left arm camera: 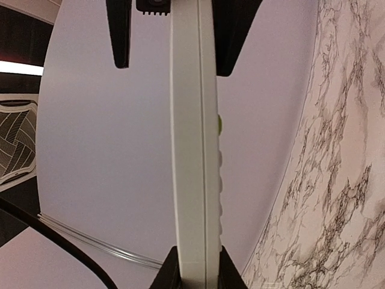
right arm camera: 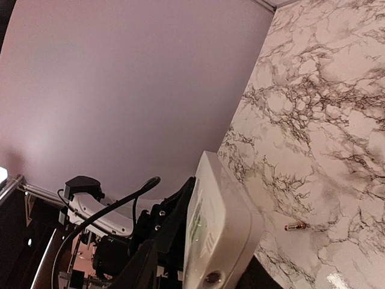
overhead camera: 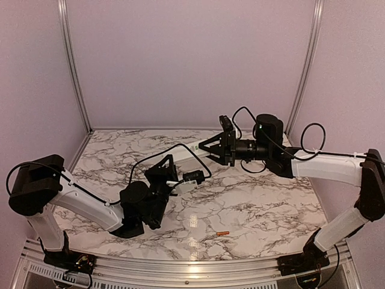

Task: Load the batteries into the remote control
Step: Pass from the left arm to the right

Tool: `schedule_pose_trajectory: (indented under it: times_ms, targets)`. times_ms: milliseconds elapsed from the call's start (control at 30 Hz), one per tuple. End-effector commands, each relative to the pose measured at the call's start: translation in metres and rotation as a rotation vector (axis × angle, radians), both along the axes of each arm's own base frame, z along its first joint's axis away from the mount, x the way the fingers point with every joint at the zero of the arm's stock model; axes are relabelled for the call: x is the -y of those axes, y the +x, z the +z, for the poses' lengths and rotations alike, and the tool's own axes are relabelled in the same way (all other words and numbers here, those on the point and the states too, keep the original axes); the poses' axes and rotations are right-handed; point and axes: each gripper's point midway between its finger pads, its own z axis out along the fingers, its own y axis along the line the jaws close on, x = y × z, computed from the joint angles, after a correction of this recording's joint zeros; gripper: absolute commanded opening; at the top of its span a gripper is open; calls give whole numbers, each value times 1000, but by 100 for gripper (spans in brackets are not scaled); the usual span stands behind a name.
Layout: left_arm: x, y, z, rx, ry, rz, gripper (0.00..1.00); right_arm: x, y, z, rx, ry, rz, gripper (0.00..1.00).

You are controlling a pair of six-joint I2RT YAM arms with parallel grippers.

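The white remote control is held off the table between both arms. My left gripper is shut on its near end; in the left wrist view the remote stands edge-on between the two fingers, buttons on its right side. My right gripper is open and straddles the far end, with one finger apart from the remote. In the right wrist view the remote shows its white back between my right gripper's fingers. An orange battery lies on the table near the front. The gold battery is visible in the top view.
The marble table has lilac walls at the back and sides. A small reddish-gold battery lies on the marble beside the remote in the right wrist view. Black cables loop over the arms near the remote.
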Motion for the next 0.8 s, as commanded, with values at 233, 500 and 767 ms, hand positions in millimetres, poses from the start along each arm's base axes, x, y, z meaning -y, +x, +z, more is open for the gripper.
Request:
schedule_pose_trajectory:
  times_ms: [233, 500, 767]
  targets:
    - [-1, -1, 13, 53, -64, 37, 7, -3, -3, 9, -17, 79, 16, 9]
    - [-7, -4, 14, 50, -82, 38, 67, 21, 16, 14, -11, 89, -55, 0]
    - [-6, -21, 15, -149, -217, -113, 76, 47, 40, 18, 166, -60, -113, 0]
